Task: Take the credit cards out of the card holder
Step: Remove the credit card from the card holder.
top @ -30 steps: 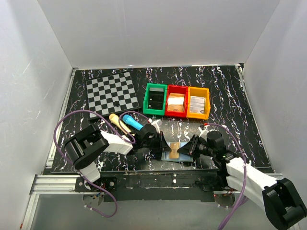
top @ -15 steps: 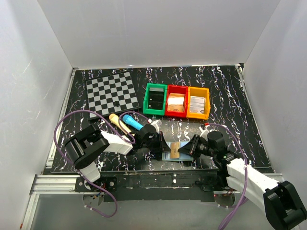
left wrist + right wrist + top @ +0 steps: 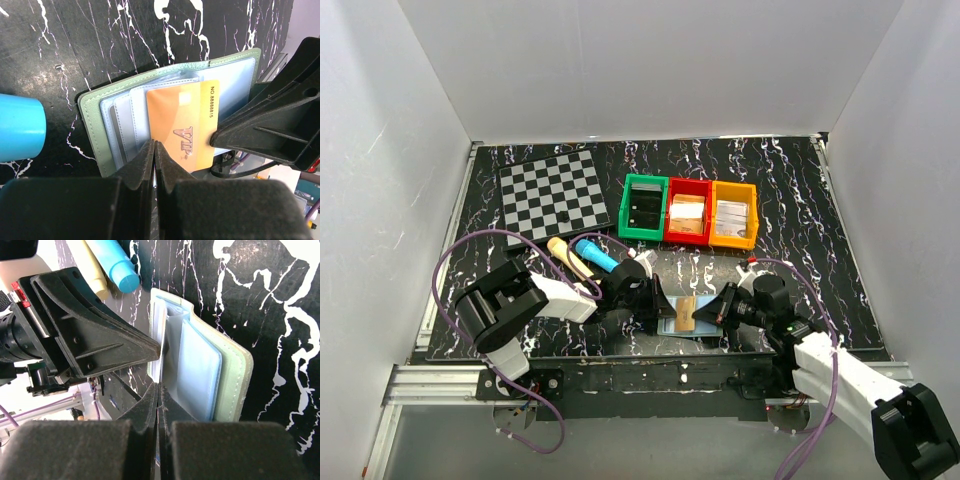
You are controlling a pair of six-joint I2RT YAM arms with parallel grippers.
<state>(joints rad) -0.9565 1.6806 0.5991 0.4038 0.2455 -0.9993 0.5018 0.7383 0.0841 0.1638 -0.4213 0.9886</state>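
The card holder (image 3: pixel 95 111) lies open on the tabletop (image 3: pixel 75 40) near its front edge, between the two grippers. An orange credit card (image 3: pixel 180 120) marked VIP protrudes partway from the holder's clear sleeves.

The left gripper (image 3: pixel 153 150) has its jaws together, tips at the near edge of the sleeves. The right gripper (image 3: pixel 215 139) also has its jaws together, tip against the card's exposed edge; whether it pinches the card cannot be told. A blue cylinder (image 3: pixel 20 127) lies beside the holder.

1. A checkered board (image 3: pixel 553 192) lies at the far left of the black marbled table (image 3: pixel 790 200).
2. Green bin (image 3: pixel 624 210), red bin (image 3: pixel 686 238) and orange bin (image 3: pixel 732 241) touch in a row.
3. A blue cylinder (image 3: pixel 594 254) lies beside a cream one (image 3: pixel 563 253).
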